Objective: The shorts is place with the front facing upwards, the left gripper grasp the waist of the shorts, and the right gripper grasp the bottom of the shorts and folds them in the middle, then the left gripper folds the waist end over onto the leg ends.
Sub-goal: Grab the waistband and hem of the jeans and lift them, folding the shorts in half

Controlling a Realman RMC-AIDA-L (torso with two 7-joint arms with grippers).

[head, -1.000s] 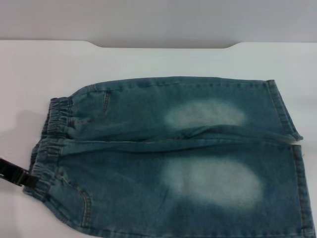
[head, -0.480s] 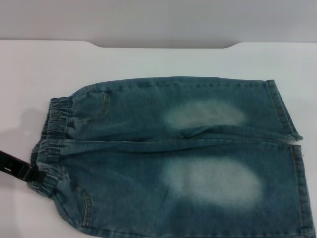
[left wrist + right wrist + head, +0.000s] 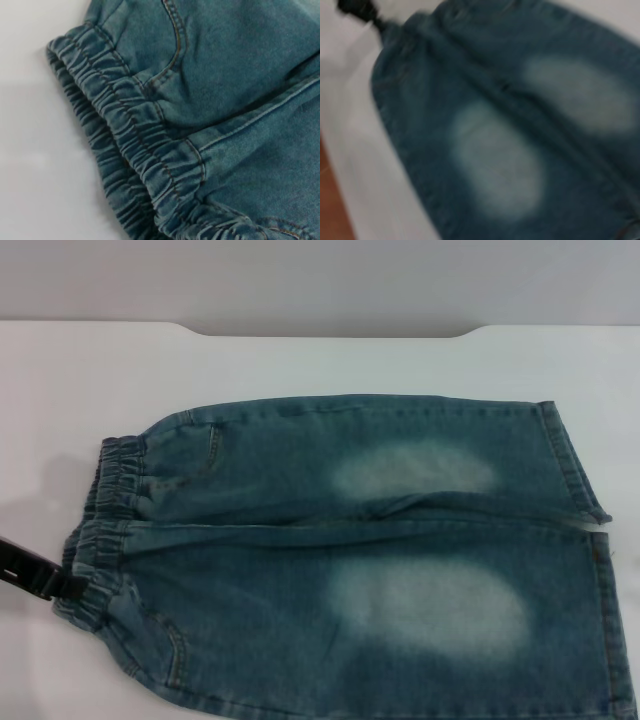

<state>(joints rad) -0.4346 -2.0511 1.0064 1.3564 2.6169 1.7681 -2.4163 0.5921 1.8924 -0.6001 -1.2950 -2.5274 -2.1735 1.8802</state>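
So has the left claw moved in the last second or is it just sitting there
Yes. In the head view the left claw has crept up the table and inward, from beside the waist's near corner to a spot higher along its outer edge.

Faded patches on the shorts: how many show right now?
2. One pale patch on the far leg, a larger one on the near leg of the shorts. The underside is hidden.
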